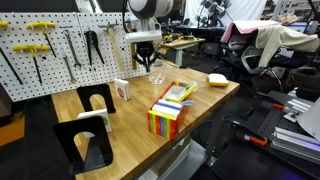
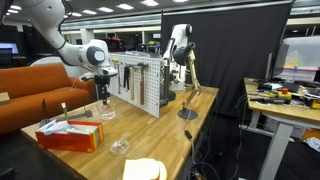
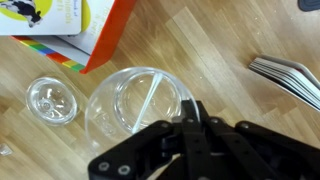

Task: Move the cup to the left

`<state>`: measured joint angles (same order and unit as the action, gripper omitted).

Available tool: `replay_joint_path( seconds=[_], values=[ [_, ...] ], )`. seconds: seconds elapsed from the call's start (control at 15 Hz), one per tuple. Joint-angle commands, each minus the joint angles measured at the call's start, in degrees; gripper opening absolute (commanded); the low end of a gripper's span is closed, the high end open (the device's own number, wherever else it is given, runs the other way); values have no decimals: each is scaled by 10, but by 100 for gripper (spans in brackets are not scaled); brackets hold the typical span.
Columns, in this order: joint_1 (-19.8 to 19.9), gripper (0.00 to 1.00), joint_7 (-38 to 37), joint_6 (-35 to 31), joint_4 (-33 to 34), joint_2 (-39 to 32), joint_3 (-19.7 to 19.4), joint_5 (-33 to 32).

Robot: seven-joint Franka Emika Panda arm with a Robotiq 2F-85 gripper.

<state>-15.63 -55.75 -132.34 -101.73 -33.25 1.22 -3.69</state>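
The hand is narrow, its fingers drawn together at the rim of the cup. The pictures don't show whether they actually pinch it. The cup sits directly below the hand on the tabletop. Just beside the cup lies a small clear dish. Beyond both is the striped box, and farther off the yellow block.

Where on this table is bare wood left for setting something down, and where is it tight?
Bare wood lies between the rainbow-striped box and the black stands, and between that box and the yellow block. It is tight around the tool, where the cup sits near the box and a white box.
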Motion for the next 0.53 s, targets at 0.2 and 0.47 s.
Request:
replay_joint_path(
  seconds=[0.2,0.47],
  values=[
    [8,1,69,34,69,-73,8,22],
    [10,29,115,32,73,-90,12,40]
  ],
)
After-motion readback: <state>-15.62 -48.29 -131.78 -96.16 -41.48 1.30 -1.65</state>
